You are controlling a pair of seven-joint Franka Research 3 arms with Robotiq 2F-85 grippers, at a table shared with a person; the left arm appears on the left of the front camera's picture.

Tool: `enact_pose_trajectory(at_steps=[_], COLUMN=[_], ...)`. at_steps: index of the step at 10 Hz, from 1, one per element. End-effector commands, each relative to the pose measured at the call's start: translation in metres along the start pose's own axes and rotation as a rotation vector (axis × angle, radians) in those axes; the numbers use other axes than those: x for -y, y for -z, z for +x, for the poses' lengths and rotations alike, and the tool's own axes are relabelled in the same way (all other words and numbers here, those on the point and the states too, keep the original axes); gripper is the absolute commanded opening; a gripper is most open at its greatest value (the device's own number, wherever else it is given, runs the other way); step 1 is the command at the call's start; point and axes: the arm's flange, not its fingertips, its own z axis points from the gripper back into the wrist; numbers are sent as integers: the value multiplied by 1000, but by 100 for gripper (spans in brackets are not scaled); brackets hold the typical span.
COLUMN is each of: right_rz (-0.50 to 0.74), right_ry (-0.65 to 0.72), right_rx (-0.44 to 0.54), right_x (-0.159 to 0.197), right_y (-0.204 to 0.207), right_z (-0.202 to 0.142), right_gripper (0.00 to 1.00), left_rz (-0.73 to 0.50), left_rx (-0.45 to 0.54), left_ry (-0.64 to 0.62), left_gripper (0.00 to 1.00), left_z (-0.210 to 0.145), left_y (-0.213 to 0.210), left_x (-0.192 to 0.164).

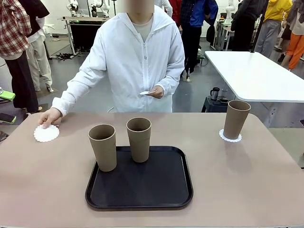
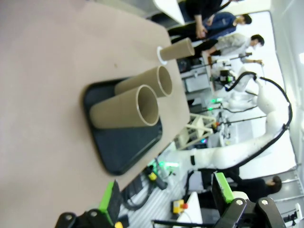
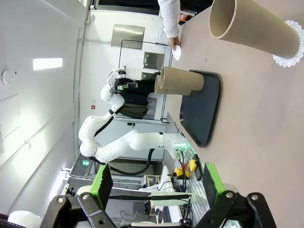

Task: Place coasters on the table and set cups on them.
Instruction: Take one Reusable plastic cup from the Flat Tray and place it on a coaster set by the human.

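Note:
Two tan cups point(image 1: 103, 147) point(image 1: 138, 139) stand on the black tray point(image 1: 142, 183). A third cup point(image 1: 236, 118) stands on a white coaster point(image 1: 230, 137) at the table's far right. At the far left the person's hand point(image 1: 49, 116) rests on another coaster point(image 1: 46, 134) lying on the table point(image 1: 237, 180). Their other hand holds a coaster point(image 1: 147, 92) at waist height. In the left wrist view my left gripper point(image 2: 166, 194) is open and empty, well back from the tray's cups point(image 2: 126, 108). My right gripper point(image 3: 156, 185) is open and empty, away from the cup point(image 3: 251, 31) on its coaster point(image 3: 289, 61).
A white-topped table point(image 1: 256, 71) stands behind at the right, with a small dark mug point(image 1: 215, 93) near it. Several people stand in the background. Bare tabletop lies on both sides of the tray.

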Motion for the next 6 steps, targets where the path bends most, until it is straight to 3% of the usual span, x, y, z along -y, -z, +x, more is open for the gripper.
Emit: enact_pose_trajectory(at_steps=[1,6], right_rz=[-2,-2], right_ry=[3,3], right_rx=[-1,-1], right_x=[-1,-1], right_y=[0,0], right_z=[0,0], right_gripper=[100,100], left_rz=[-8,-8], left_rx=[5,5], left_ry=[5,5], left_gripper=[100,100], left_z=[0,0], left_y=[1,1], left_x=[1,1])
